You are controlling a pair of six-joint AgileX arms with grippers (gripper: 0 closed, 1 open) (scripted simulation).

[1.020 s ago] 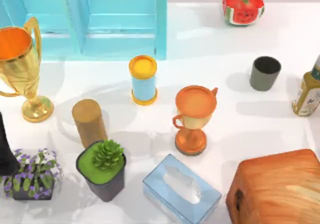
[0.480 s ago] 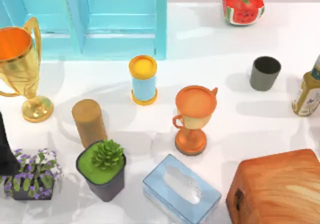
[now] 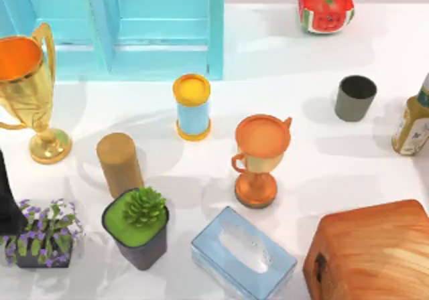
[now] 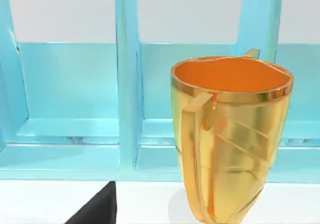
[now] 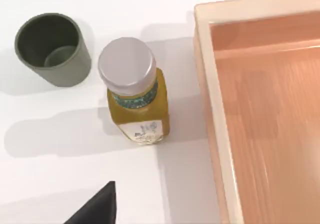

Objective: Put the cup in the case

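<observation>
1. The small matte dark grey handleless cup [image 3: 354, 97] [image 5: 52, 49] stood upright and empty on the white table [image 3: 315, 173], toward its right side.
2. Just beside it stood a yellow glass bottle with a grey cap [image 5: 133, 92] [image 3: 413, 120], and beyond that the open wooden case [image 5: 270, 114] [image 3: 372, 253], nothing inside.
3. Our right pincer stood near the cup and the bottle, and our left one by the gold trophy.

The cup [image 3: 354, 97] stands upright left of the bottle [image 3: 413, 120].

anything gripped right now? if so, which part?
Nothing that the views show. The cup stands free and upright on the table, right side, beside the bottle, with no gripper touching it.
</observation>
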